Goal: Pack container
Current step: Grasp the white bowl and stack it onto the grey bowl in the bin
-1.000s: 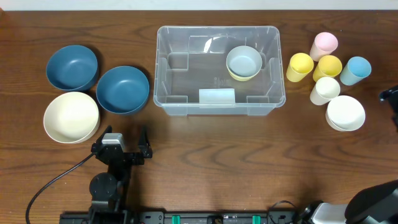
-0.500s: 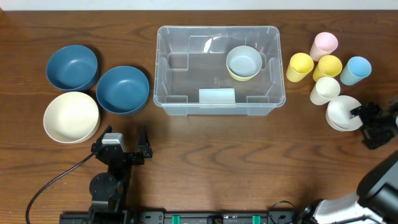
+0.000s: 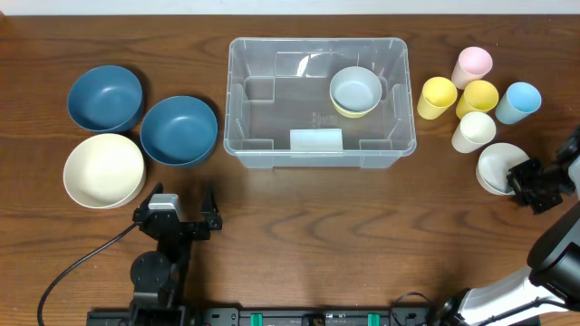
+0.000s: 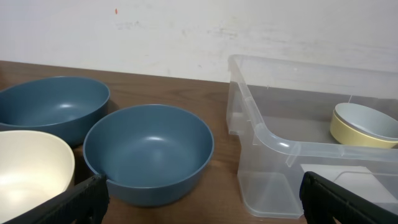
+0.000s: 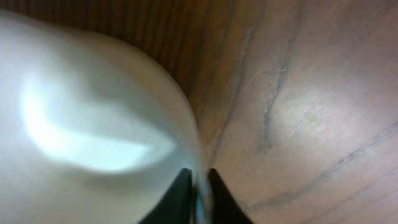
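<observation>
On the wooden table (image 3: 299, 244) sits a cream bowl (image 3: 103, 169), one blue bowl (image 3: 105, 97) just behind it, a second blue bowl (image 3: 178, 129) just to its right, pastel cups (image 3: 478, 95) and a white bowl (image 3: 497, 163) far to its right.

- Left gripper (image 3: 179, 201) sits raised near the counter's front edge, fingers spread wide apart.
- Right arm reaches in from the near right corner.
- Right gripper (image 5: 198, 193) pinches the white bowl (image 3: 497, 163) rim, fingertips almost together.
</observation>
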`<state>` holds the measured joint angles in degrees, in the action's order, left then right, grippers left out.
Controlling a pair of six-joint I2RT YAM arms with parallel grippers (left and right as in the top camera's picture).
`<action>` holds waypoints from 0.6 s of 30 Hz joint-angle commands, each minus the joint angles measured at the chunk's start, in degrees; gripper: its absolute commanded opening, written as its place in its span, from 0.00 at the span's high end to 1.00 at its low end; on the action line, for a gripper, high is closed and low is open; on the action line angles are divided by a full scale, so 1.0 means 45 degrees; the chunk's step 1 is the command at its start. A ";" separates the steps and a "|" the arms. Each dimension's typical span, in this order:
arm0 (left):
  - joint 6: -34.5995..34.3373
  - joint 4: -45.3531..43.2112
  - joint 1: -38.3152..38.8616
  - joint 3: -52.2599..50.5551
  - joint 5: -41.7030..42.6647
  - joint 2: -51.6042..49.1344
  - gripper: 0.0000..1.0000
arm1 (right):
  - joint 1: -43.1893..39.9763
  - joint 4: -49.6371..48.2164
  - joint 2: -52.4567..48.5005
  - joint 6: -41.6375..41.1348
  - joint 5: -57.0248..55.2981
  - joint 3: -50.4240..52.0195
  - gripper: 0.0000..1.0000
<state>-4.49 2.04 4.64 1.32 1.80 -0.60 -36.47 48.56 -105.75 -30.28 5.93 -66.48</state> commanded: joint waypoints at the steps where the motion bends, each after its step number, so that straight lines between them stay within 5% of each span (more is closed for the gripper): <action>1: 0.0073 0.0442 -0.0053 -0.0243 -0.0063 0.0068 0.02 | 0.0277 0.0185 -0.0078 0.0136 -0.0068 0.0083 0.99; 11: 0.0073 0.0447 -0.0053 -0.0243 -0.0063 0.0068 0.02 | 0.1103 0.1491 0.0408 0.1268 0.1933 0.0073 0.99; 18: 0.0073 0.0442 -0.0053 -0.0243 -0.0063 0.0068 0.02 | 0.2642 0.2793 0.3458 0.2492 0.2458 0.0068 0.99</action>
<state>-4.49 2.04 4.64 1.32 1.80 -0.60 -27.53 60.16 -97.84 -22.92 14.46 -66.00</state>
